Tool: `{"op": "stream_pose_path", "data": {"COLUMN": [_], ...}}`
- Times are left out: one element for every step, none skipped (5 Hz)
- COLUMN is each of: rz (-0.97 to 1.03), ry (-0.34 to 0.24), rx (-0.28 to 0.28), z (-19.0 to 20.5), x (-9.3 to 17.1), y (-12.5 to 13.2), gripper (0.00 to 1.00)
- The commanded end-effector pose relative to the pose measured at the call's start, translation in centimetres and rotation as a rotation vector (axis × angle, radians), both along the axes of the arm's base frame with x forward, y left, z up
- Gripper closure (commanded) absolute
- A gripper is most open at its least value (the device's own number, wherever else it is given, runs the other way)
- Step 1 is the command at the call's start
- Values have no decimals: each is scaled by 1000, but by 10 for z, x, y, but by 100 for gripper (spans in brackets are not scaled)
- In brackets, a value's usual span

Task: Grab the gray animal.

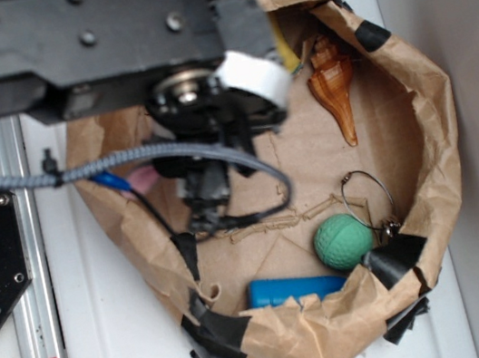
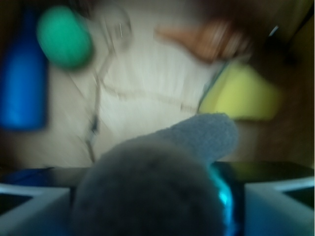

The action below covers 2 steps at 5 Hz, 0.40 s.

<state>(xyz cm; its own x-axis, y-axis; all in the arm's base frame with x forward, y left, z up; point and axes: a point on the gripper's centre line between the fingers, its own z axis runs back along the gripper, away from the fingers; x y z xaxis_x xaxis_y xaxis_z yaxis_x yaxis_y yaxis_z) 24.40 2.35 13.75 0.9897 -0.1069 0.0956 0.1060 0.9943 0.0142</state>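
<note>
The gray animal (image 2: 147, 191) fills the lower middle of the wrist view, a fuzzy gray mass w/ one rounded limb or ear sticking up to the right. It sits right between the two pale fingers (image 2: 29, 209) of the claw (image 2: 152, 211), which flank it left and right at the frame's bottom corners. The view is badly blurred, so the claw looks closed partway on the plush, but firm contact can't be confirmed.

In the exterior view the claw (image 1: 207, 205) hangs inside the brown paper bag (image 1: 421, 112), under the black arm, and a bit of pink (image 1: 143, 178) shows just left of it; the gray body itself isn't clear there.

Beyond the claw in the wrist view: green ball (image 2: 64, 37) far upper left, blue object (image 2: 22, 78) at the left edge beside the ball, orange shell-shaped toy (image 2: 206, 39) upper right, yellow item (image 2: 241, 93) below that shell, nearer the claw. A wire ring (image 2: 115, 27) lies just right of the ball.

Exterior view: green ball (image 1: 340, 242) well right of and below the claw, blue object (image 1: 295, 288) below it, orange shell (image 1: 335, 89) up and right, wire ring (image 1: 369, 199) touching the ball's upper side.
</note>
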Motion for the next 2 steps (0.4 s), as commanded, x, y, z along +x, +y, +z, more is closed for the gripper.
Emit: {"op": "stream_pose_path", "data": {"rz": [220, 273], "ry": [-100, -91], "rx": [-135, -140], "z": [38, 32], "x": [24, 25], "y": [-5, -4], "gripper": [100, 100]}}
